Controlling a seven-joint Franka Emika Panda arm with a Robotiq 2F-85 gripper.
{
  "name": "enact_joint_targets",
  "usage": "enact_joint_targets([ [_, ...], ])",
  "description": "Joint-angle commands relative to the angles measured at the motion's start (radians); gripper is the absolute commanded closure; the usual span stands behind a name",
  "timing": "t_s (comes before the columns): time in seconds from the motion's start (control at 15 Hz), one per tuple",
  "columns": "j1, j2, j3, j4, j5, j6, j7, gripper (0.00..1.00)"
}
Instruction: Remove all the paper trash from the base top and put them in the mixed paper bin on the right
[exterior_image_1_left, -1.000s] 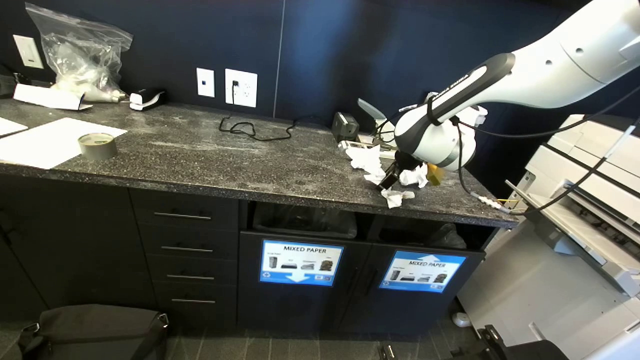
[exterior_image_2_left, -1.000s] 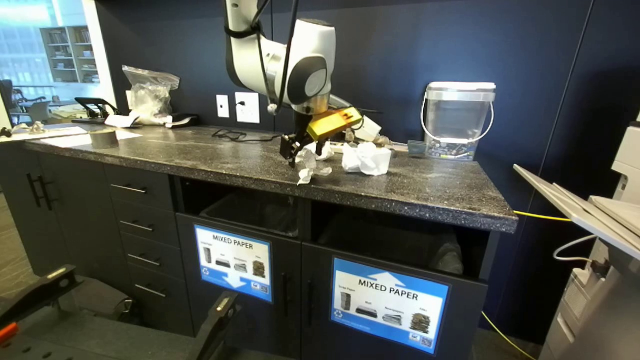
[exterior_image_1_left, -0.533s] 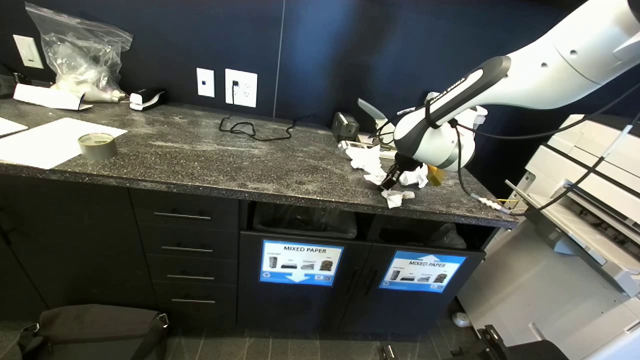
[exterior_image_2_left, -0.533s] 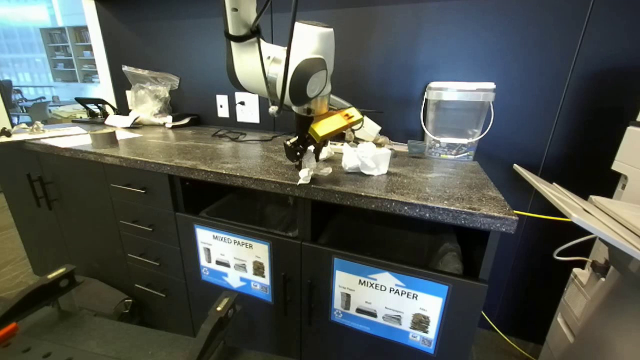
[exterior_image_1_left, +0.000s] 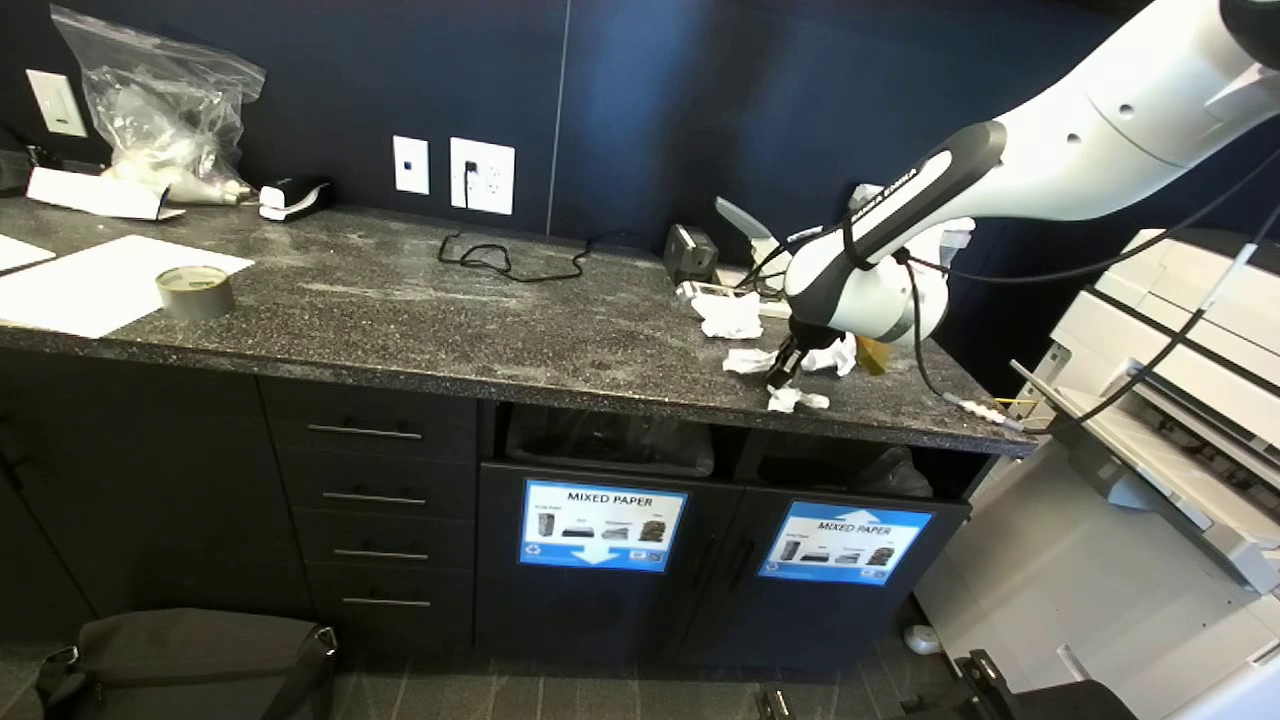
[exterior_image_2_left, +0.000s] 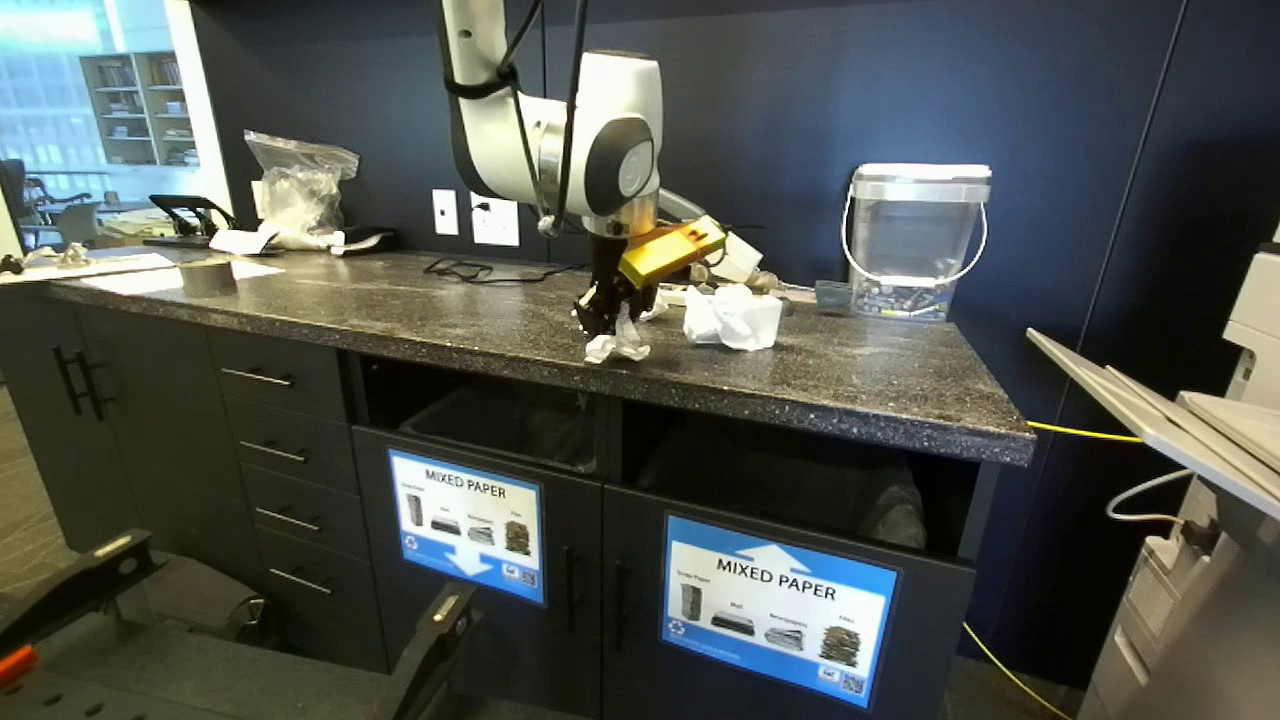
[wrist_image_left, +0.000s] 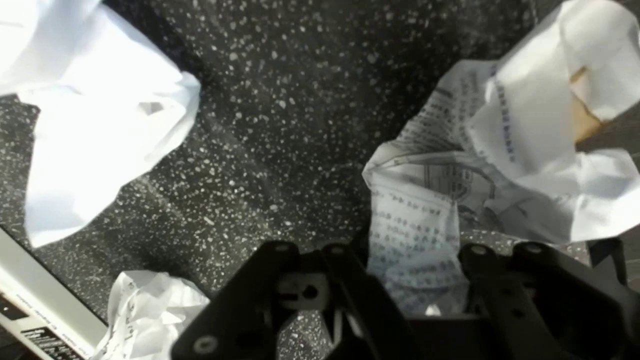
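My gripper (wrist_image_left: 417, 277) is low over the dark speckled base top (exterior_image_2_left: 860, 385), shut on a strip of a crumpled printed paper scrap (wrist_image_left: 530, 155). In both exterior views that scrap (exterior_image_2_left: 620, 347) hangs or rests at the fingertips near the counter's front edge; whether it touches the stone I cannot tell. More paper trash lies close by: one scrap (exterior_image_1_left: 730, 316) towards the back, and one right of the gripper, a bulky white piece (exterior_image_2_left: 735, 318) in an exterior view. Below is the right mixed paper bin (exterior_image_2_left: 780, 610), its slot (exterior_image_2_left: 780, 490) uncovered.
A second mixed paper bin (exterior_image_2_left: 470, 520) adjoins it on the left. Behind the scraps stands grey and white equipment (exterior_image_1_left: 690, 254). A clear bucket (exterior_image_2_left: 915, 240) is at the right rear. Tape (exterior_image_1_left: 195, 292), white sheets (exterior_image_1_left: 110, 285) and a plastic bag (exterior_image_1_left: 165, 120) are far left.
The jaws have closed on the printed scrap, drawing it together at the fingertips. My gripper has dropped slightly. The part of the held scrap to its left has shifted a little towards the front edge.
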Motion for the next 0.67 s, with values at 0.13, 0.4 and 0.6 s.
enact_joint_targets([
  [0.13, 0.109, -0.058, -0.122, -0.010, -0.079, -0.126, 0.129, 0.97],
  [0.4, 0.154, -0.114, -0.195, -0.048, -0.140, -0.221, 0.201, 0.96],
  [0.6, 0.154, -0.165, -0.222, -0.107, -0.163, -0.251, 0.241, 0.96],
])
